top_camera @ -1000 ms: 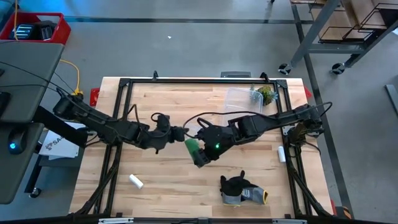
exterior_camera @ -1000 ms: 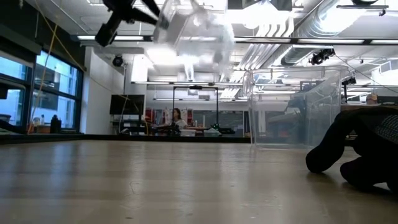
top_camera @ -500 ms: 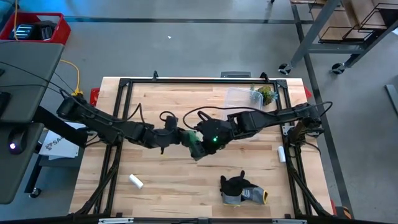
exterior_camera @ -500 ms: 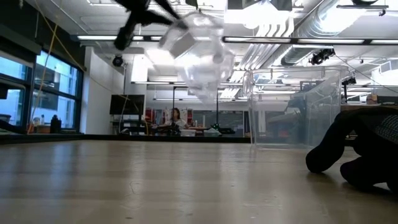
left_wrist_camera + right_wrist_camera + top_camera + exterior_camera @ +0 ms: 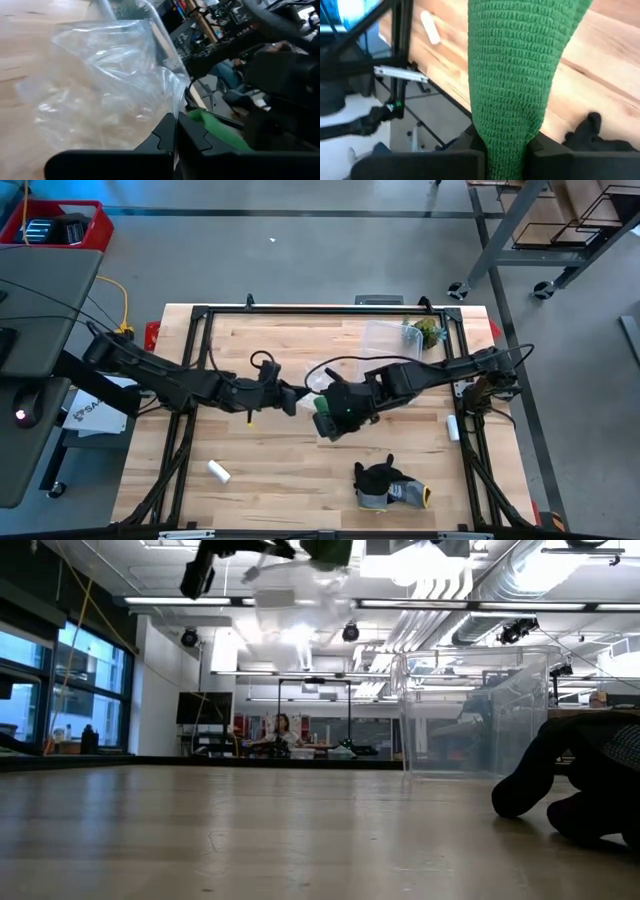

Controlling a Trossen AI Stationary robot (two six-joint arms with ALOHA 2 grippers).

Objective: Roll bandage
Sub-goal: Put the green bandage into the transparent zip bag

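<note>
The bright green knit bandage [image 5: 520, 60] is held clear of the table by my right gripper [image 5: 502, 142], which is shut on it over the table's middle [image 5: 328, 420]. My left gripper [image 5: 176, 130] is shut on a clear plastic bag [image 5: 110, 75], just left of the right gripper in the high view [image 5: 292, 398]. The bag [image 5: 318, 378] hangs between the two grippers, off the table. The green bandage also shows beside the bag in the left wrist view [image 5: 215, 131] and at the top of the low view [image 5: 330, 550]. My left gripper pinches an edge of the clear bag [image 5: 176, 107] between its two shut fingers. The fingers come in roughly level from the table's left. The bag spreads away from the fingertips, crumpled and clear of the table. My right gripper pinches the green bandage [image 5: 502, 125] between its two fingers [image 5: 470, 142], which lie across the band. The band reaches out past the fingertips as a wide flat strip, lifted clear of the table.
A dark grey glove [image 5: 388, 485] lies near the front edge, right of middle. A small white cylinder [image 5: 218, 471] lies at the front left. A clear container [image 5: 385, 335] and a green plant-like thing [image 5: 428, 332] stand at the back right. A black frame borders the table.
Both grippers have stayed close together over the table's middle, with small shifts. My right gripper with the bandage went a little toward the left gripper, then back right. In the low view the bag dipped and then rose, and the green bandage now shows at the top.
</note>
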